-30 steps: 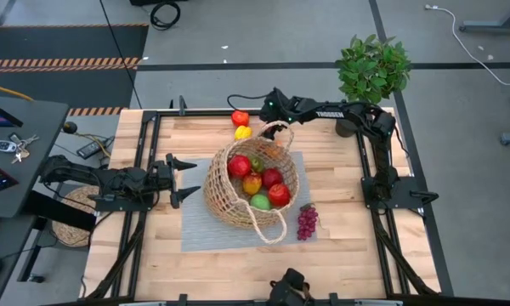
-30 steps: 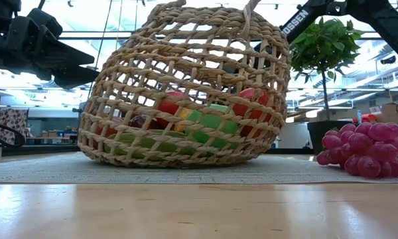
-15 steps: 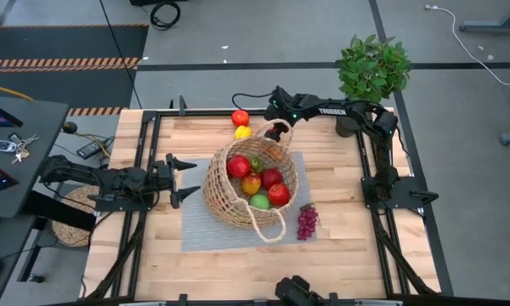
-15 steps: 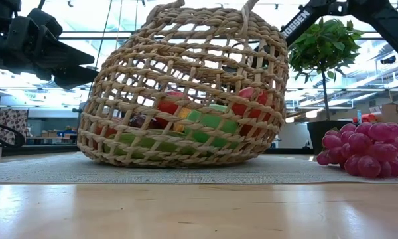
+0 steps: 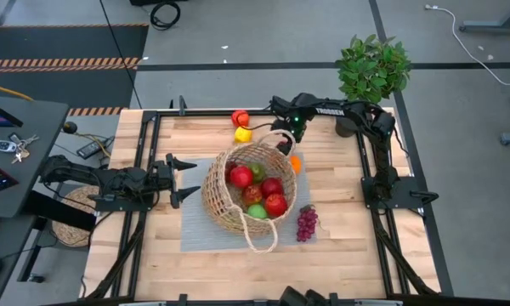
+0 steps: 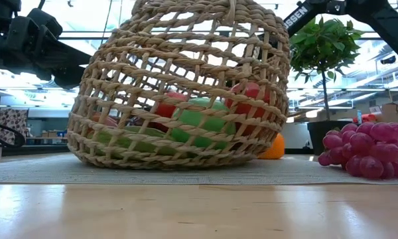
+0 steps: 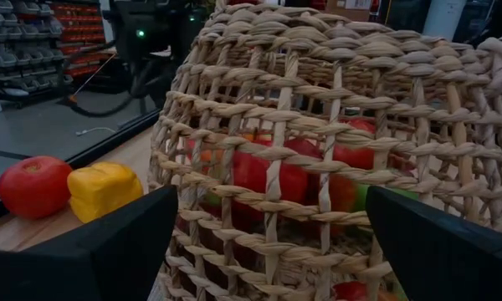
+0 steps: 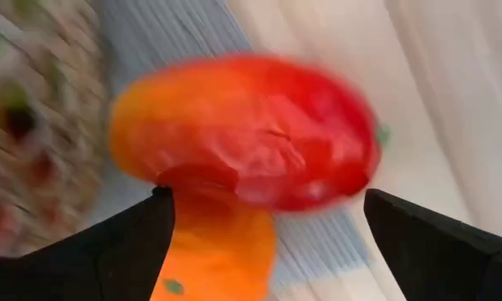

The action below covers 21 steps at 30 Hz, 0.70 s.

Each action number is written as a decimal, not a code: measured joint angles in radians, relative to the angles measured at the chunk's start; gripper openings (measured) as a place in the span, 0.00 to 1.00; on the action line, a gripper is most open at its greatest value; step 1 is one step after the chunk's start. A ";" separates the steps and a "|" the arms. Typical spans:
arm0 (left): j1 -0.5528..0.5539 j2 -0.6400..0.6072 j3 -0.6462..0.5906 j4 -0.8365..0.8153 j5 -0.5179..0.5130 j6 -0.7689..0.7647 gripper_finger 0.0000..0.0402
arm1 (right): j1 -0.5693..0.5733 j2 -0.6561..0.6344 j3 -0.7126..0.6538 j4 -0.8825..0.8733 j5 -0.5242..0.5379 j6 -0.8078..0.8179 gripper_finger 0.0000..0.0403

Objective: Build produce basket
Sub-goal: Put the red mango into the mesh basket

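Observation:
The tan wicker basket (image 5: 249, 189) lies tipped on the grey mat (image 5: 195, 234), its mouth up and toward the near side, with red and green produce inside (image 5: 257, 191). An orange piece (image 5: 295, 163) and a red-orange one lie by the basket's far right side; the orange one also shows behind the basket (image 6: 275, 147). My right gripper (image 5: 296, 130) hangs open above those pieces (image 8: 243, 134), pointing steeply down. A red apple (image 5: 239, 117) and a yellow piece (image 5: 243, 133) lie on the table beyond the basket. My left gripper (image 5: 189, 180) waits open, level, left of the basket (image 7: 318, 125).
Purple grapes (image 5: 307, 223) lie at the mat's near right corner. The basket's looped handle (image 5: 257, 242) reaches toward the near edge. A potted green plant (image 5: 372, 68) stands at the table's far right corner. Bare wood lies along the near edge.
My right gripper has tipped from a slant to steeply downward and shifted a little toward the table's right. The basket has rocked and slid slightly toward the near left. An orange piece and a red-orange one now lie beside the basket's far right, where none showed before.

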 joint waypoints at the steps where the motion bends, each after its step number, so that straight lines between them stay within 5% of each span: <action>1: 0.000 0.000 0.000 0.000 0.000 0.000 0.98 | 0.003 0.000 0.002 -0.021 0.030 -0.002 0.97; 9: 0.000 0.000 0.000 0.000 0.000 0.000 0.98 | 0.007 0.002 0.002 -0.126 0.100 -0.035 0.94; 21: 0.000 0.000 0.000 0.000 0.000 0.000 0.98 | 0.020 -0.005 -0.027 0.064 0.079 -0.118 0.92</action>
